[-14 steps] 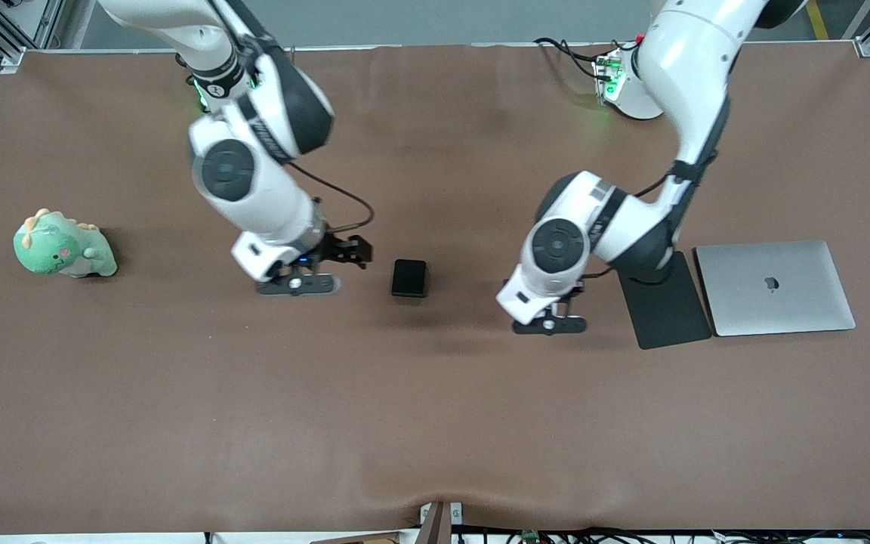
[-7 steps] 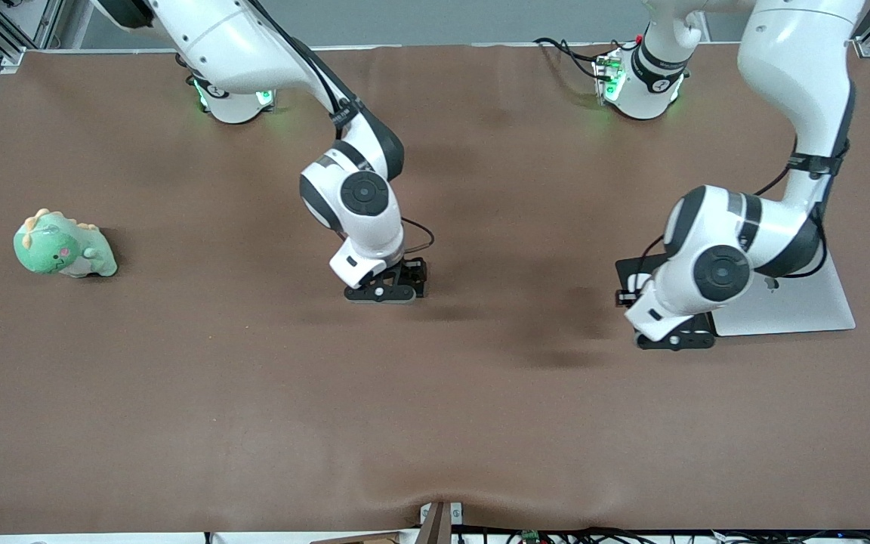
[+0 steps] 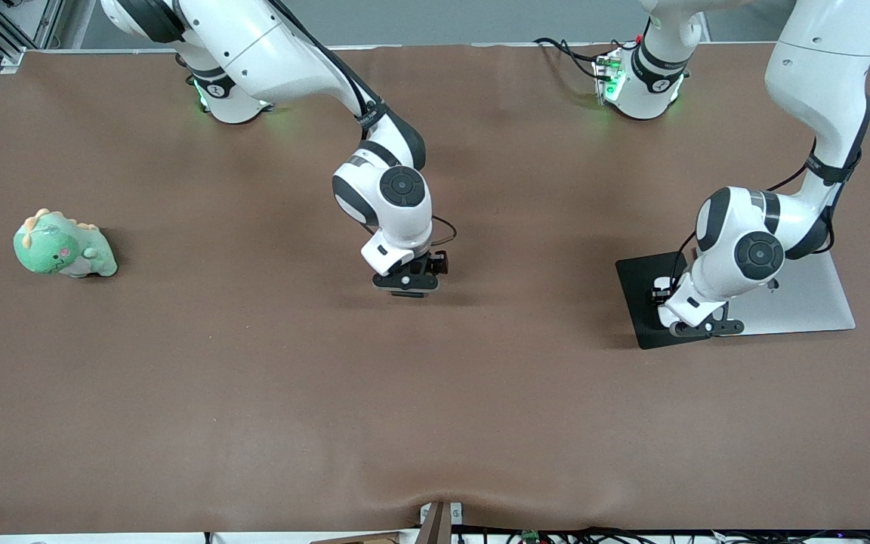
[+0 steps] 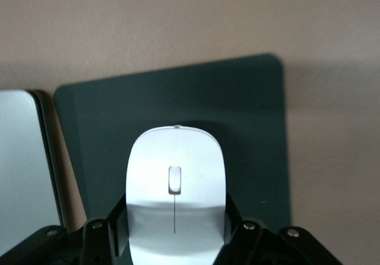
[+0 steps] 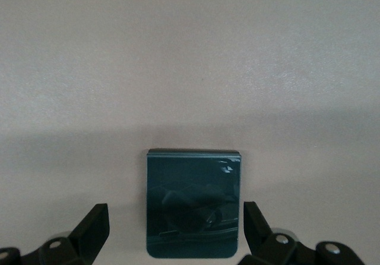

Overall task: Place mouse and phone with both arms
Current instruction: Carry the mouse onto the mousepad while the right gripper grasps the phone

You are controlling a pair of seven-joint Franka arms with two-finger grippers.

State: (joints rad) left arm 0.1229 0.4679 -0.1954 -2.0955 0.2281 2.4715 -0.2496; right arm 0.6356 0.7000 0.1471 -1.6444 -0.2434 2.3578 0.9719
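The white mouse [image 4: 175,188] sits between the fingers of my left gripper [image 4: 176,226], which is shut on it. The left gripper [image 3: 699,326] holds it low over the matte black mouse pad [image 3: 635,283], which also shows in the left wrist view [image 4: 237,116]. The black phone [image 5: 193,202] lies flat on the brown table at its middle. My right gripper [image 5: 175,217] is open, with a finger on each side of the phone and a gap at both. In the front view the right gripper [image 3: 408,285] hides the phone.
A closed silver laptop [image 3: 812,302] lies beside the mouse pad, toward the left arm's end; its edge shows in the left wrist view [image 4: 24,158]. A green plush dinosaur [image 3: 63,245] sits near the right arm's end.
The left gripper has carried the mouse toward the left arm's end, to over the mouse pad. The right gripper has moved over the phone and now straddles it.
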